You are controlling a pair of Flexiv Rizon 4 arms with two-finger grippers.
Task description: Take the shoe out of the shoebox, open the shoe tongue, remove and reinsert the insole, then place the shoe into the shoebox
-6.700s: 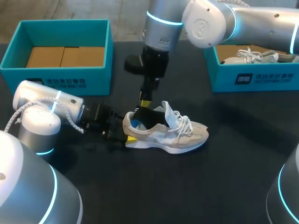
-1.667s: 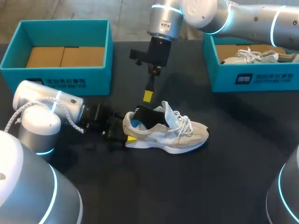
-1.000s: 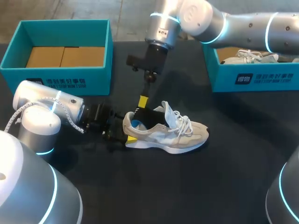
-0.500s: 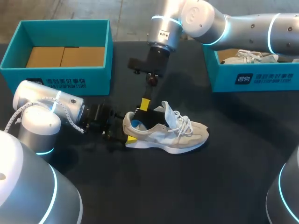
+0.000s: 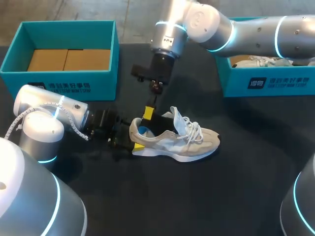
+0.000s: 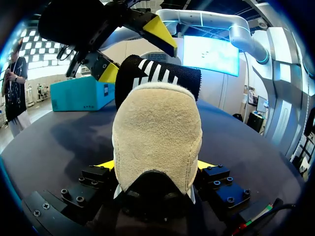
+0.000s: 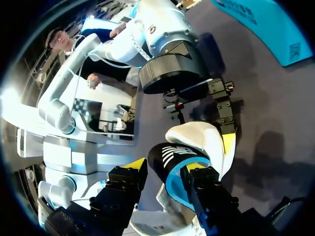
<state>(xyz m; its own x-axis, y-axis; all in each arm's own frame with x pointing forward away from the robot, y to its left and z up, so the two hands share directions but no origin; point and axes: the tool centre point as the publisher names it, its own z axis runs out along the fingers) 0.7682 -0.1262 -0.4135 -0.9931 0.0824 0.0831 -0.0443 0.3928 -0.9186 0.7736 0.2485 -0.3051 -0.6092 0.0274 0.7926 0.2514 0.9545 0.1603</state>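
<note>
A beige shoe with white laces lies on its sole on the dark table, toe to the right. My left gripper lies low on the table, shut on the shoe's heel, a yellow tip on each side of the sole. A black insole with white stripes and a blue underside stands up out of the heel opening. My right gripper comes down from above, and its fingers stand open on either side of the insole's raised end. In the left wrist view the insole rises behind the heel.
A teal shoebox with a brown cardboard floor stands at the back left. A second teal box at the back right holds another shoe. My right arm reaches across the table's back middle.
My right gripper has come down and slightly left, still at the raised insole at the heel. The shoe and my left gripper have not moved.
</note>
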